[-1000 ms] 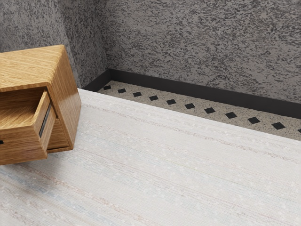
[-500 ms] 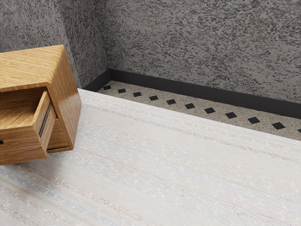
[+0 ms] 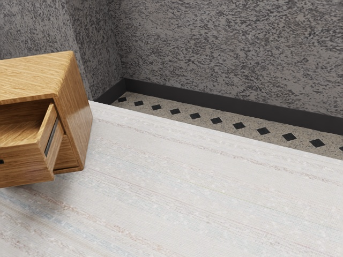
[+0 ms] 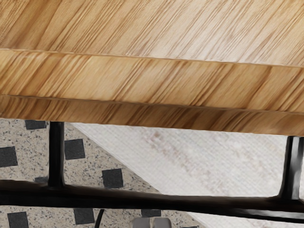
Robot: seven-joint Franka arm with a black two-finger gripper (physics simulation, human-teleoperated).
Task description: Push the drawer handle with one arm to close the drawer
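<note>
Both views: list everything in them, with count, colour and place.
Cabinet: one, wood-brown, exterior view's left, on the rug
Drawer: one open, wood-brown, jutting from the cabinet
Side strip: one, dark, along the drawer's side
Handle: one, black, on the drawer's front
Rug: one, whitish with faint stripes, under the cabinet
Floor: one strip, speckled grey-beige with many black diamonds, beyond the rug
Walls: two, mottled grey, meeting in a corner
Baseboard: black, along the walls' foot
Pincer: one, grey tips together, near the handle
</note>
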